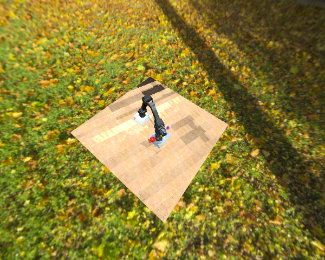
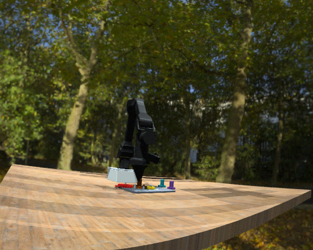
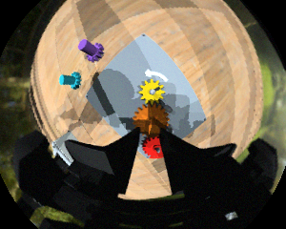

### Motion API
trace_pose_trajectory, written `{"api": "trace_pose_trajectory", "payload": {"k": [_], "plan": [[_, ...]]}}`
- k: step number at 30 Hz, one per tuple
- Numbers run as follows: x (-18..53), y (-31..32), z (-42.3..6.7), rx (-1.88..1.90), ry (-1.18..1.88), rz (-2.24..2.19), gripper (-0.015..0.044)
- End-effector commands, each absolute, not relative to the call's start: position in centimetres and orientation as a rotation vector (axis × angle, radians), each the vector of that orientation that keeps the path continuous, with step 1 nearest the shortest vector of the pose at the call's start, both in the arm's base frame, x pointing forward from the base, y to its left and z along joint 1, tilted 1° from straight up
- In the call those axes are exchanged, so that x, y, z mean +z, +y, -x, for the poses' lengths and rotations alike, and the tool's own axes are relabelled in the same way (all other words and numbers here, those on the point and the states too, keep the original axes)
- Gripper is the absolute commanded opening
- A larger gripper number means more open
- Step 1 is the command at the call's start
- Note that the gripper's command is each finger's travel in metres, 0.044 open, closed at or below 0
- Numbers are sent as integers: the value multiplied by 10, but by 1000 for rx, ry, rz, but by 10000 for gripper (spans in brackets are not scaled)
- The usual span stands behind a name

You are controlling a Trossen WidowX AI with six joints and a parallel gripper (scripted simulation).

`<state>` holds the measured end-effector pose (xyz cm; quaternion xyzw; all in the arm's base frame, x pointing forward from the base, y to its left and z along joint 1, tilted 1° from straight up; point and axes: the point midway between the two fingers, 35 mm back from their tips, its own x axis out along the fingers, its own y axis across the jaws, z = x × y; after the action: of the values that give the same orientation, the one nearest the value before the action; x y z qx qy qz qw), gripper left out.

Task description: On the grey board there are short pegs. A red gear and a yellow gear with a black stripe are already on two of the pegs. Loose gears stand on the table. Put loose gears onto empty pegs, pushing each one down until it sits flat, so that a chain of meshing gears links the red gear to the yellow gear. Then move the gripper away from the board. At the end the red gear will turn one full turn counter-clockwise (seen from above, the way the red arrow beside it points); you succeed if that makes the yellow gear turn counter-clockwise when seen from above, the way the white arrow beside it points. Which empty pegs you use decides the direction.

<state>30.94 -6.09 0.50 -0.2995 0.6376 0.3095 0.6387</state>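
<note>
An orange-brown gear (image 2: 138, 186) (image 3: 142, 114) is low on the grey board (image 1: 159, 145) (image 2: 166, 191) (image 3: 133, 53), between the red gear (image 1: 151, 139) (image 2: 125, 185) (image 3: 151, 148) and the yellow gear (image 2: 151, 187) (image 3: 147, 89). Its rim looks level with theirs and close to both; exact tooth contact is too small to tell. My gripper (image 2: 139, 180) (image 3: 150, 130) is slightly open, with the orange gear's handle still between the fingertips. The purple gear (image 1: 167, 127) (image 2: 171, 185) (image 3: 94, 51) and teal gear (image 2: 162, 183) (image 3: 69, 80) stand on the table beside the board.
The white arrow (image 3: 157, 75) lies by the yellow gear. A short grey peg (image 2: 134, 186) shows near the red gear. The arm's pale base block (image 1: 141, 119) (image 2: 120, 175) stands behind the board. The arm hides much of the board in the top view.
</note>
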Motion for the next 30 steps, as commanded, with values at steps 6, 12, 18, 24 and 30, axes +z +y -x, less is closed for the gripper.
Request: {"api": "trace_pose_trajectory", "payload": {"k": [6, 12, 18, 24, 30], "plan": [[50, -61, -312, 661, 1454, 657, 140], [88, -61, -308, 674, 1454, 663, 271], [91, -61, -307, 674, 1454, 663, 429], [91, -61, -307, 674, 1454, 663, 440], [91, -61, -307, 674, 1454, 663, 440]]}}
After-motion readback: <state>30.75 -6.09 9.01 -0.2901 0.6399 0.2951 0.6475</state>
